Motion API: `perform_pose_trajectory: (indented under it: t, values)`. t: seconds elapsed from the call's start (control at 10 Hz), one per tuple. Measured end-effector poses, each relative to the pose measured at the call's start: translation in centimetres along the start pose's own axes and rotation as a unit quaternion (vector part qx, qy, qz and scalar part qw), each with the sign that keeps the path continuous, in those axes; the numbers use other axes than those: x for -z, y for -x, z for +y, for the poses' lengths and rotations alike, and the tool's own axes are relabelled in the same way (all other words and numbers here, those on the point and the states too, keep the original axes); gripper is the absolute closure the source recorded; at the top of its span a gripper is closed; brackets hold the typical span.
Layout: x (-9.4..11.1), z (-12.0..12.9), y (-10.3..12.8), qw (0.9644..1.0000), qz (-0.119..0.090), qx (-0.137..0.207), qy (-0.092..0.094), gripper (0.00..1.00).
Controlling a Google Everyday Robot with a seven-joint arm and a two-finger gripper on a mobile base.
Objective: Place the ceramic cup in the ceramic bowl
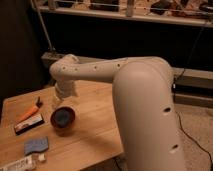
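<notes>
The ceramic bowl (pixel 63 119), round and glossy red-brown, sits on the left part of the wooden table (pixel 95 125). Inside it lies a blue-grey round shape, the ceramic cup (pixel 62 116). My gripper (pixel 64 102) hangs just above the bowl's far rim, at the end of the white arm (pixel 100 70) that reaches in from the right. The wrist covers most of the gripper.
Left of the bowl lie an orange-handled tool (pixel 28 113) and a dark flat packet (pixel 28 124). A flat blue-grey pad (pixel 36 145) and a pale wrapper (pixel 17 164) lie near the table's front left corner. The big white arm link (pixel 145 115) fills the right side.
</notes>
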Motion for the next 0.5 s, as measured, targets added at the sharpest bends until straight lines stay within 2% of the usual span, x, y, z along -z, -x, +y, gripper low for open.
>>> perform_pose_trajectory:
  t: [0.1, 0.3, 0.5]
  values:
    - [0.9, -1.6, -0.4, 0.9997, -0.001, -0.017, -0.015, 0.2]
    - [1.2, -3.3, -1.6, 0.9982, 0.01, -0.038, -0.044, 0.2]
    - [1.3, -3.6, -1.7, 0.9979, 0.012, -0.041, -0.049, 0.2]
